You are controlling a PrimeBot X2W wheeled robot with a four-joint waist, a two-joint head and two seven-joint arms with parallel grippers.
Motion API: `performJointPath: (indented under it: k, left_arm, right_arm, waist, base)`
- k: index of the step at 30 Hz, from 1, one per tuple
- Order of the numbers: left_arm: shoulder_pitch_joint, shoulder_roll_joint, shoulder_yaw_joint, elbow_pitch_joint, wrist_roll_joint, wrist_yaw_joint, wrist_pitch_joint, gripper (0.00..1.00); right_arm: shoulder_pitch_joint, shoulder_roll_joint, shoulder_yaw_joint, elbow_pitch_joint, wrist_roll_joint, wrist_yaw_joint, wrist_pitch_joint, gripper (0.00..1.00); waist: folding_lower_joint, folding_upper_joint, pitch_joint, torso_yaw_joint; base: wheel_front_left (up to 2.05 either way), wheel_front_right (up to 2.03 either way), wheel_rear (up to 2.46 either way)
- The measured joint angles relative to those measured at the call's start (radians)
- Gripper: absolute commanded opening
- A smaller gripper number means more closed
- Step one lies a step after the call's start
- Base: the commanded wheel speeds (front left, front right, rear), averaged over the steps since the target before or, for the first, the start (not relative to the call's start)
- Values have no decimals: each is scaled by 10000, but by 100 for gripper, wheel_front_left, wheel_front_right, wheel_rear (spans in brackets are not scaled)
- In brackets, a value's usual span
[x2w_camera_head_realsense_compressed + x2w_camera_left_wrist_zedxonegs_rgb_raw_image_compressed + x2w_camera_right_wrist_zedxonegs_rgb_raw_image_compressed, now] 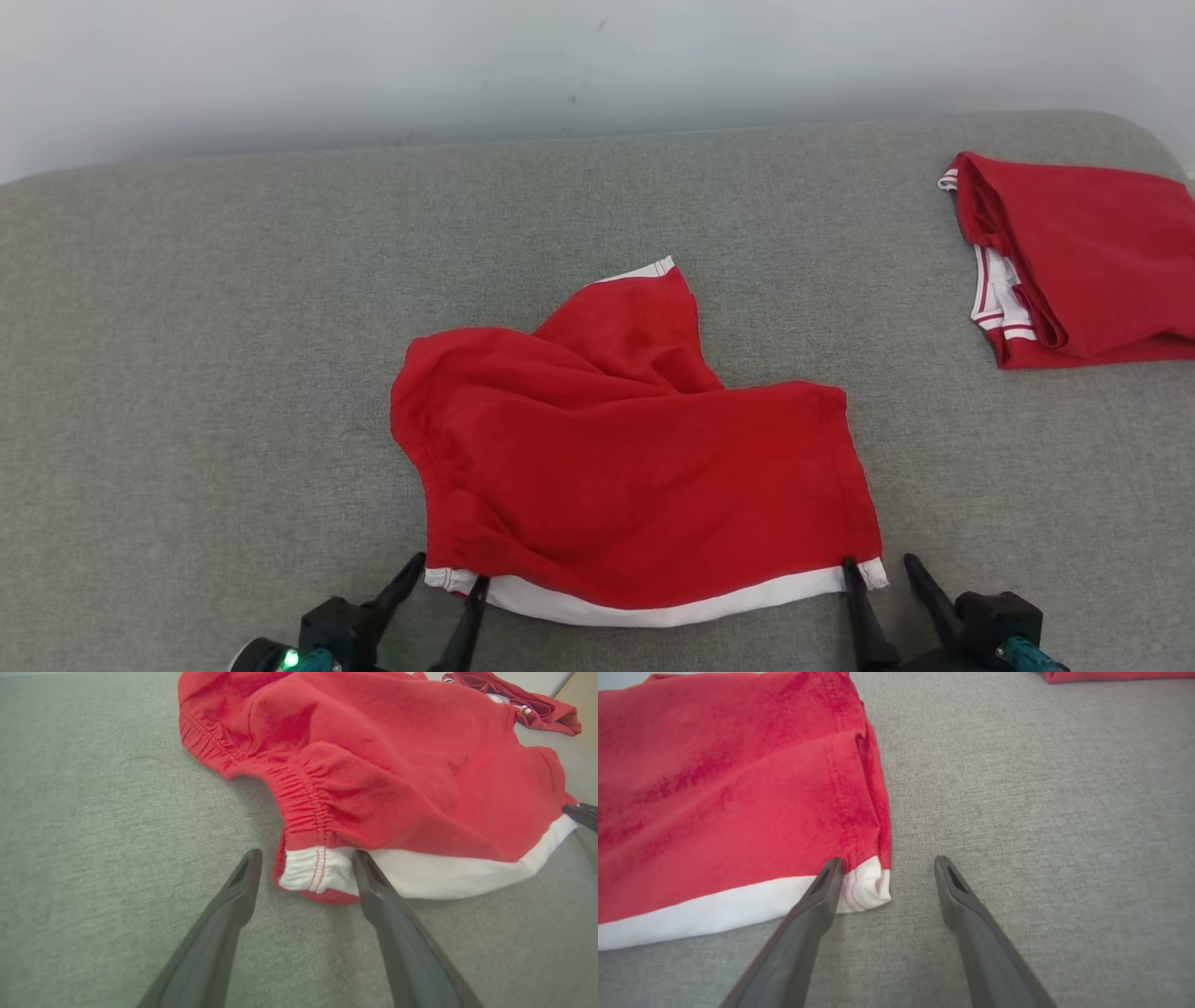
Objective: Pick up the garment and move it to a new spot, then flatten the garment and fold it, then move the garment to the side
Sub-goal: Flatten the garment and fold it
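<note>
The red shorts (635, 467) are lying rumpled on the grey cushion (187, 327), their white hem band (653, 611) running crosswise nearest the robot, while the left gripper (448, 569) and right gripper (878, 561) are each straddling one end corner, fingers spread wide, holding nothing.

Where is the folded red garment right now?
In the head view the folded red garment lies far right on the grey surface, beyond and right of the crumpled garment.

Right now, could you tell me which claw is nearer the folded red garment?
Right. The folded garment lies ahead and right of the right claw; the left claw is much farther left, across the hem of the spread garment.
</note>
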Motion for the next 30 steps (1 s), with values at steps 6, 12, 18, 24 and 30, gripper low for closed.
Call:
performJointPath:
  k: [6,12,18,24,30]
  left_arm:
    - [-18,10,-481,-165,-171,0,0,0]
    - [144,151,-435,-765,-276,0,2,0]
    - [212,364,23,-1747,-278,0,0,0]
    - [-738,581,203,-2433,-506,0,0,0]
    - [-2638,1072,-497,-2399,-840,0,2,0]
  right_arm:
    - [-154,33,665,401,667,-15,-44,0]
    - [-136,8,803,-130,934,-13,21,0]
    - [-191,-380,725,-1344,1011,-13,17,0]
    - [-1030,-667,1012,-2092,1542,-13,35,0]
    - [-2585,-1068,1271,-2307,2023,-13,414,0]
  waist:
    - [0,0,-90,75]
    - [0,0,-267,74]
    - [0,0,-417,39]
    - [0,0,-320,-54]
    - [0,0,68,-103]
  base:
    - [0,0,0]
    - [0,0,0]
    - [0,0,0]
    - [0,0,0]
    - [0,0,0]
